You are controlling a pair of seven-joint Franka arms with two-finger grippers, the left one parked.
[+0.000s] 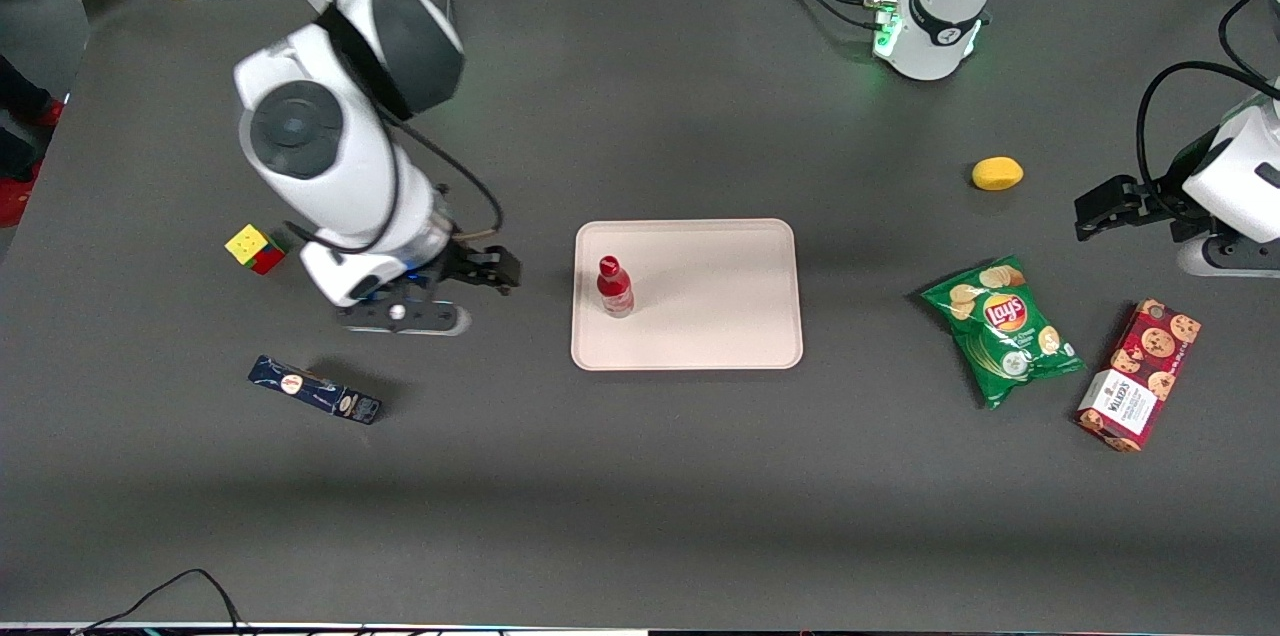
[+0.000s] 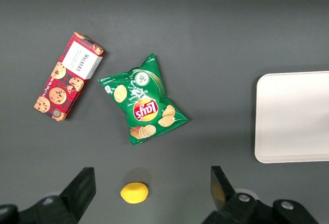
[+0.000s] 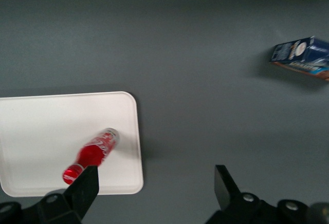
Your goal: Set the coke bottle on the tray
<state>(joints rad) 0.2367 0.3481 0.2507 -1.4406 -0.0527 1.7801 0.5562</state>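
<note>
**Coke bottle upright on the tray, my jaws spread and empty**

The coke bottle (image 1: 614, 286) stands upright on the tray (image 1: 720, 336), close to the tray edge that faces my end of the table, its red cap up and its clear base on the pale surface. I hold nothing. My gripper (image 1: 480, 268) hangs above the bare dark table (image 1: 640, 476), near the tray and apart from it, on the working arm's side. From my wrist camera both fingers (image 3: 85, 188) show wide apart, with open table between them; the coke bottle (image 3: 92, 154) appears just past one fingertip, inside the rounded corner of the tray (image 3: 46, 121).

A dark blue box (image 1: 315, 390) lies flat on the table, nearer the front camera than my gripper, and it shows again from my wrist (image 3: 303, 57). A coloured puzzle cube (image 1: 254, 247) sits near my arm, farther from the front camera than the box.

Toward the parked arm's end lie a green bag of crisps (image 1: 1003, 328), a red box of cookies (image 1: 1140, 374) just beside it, and a small yellow lemon (image 1: 997, 173) farther from the front camera than both.
</note>
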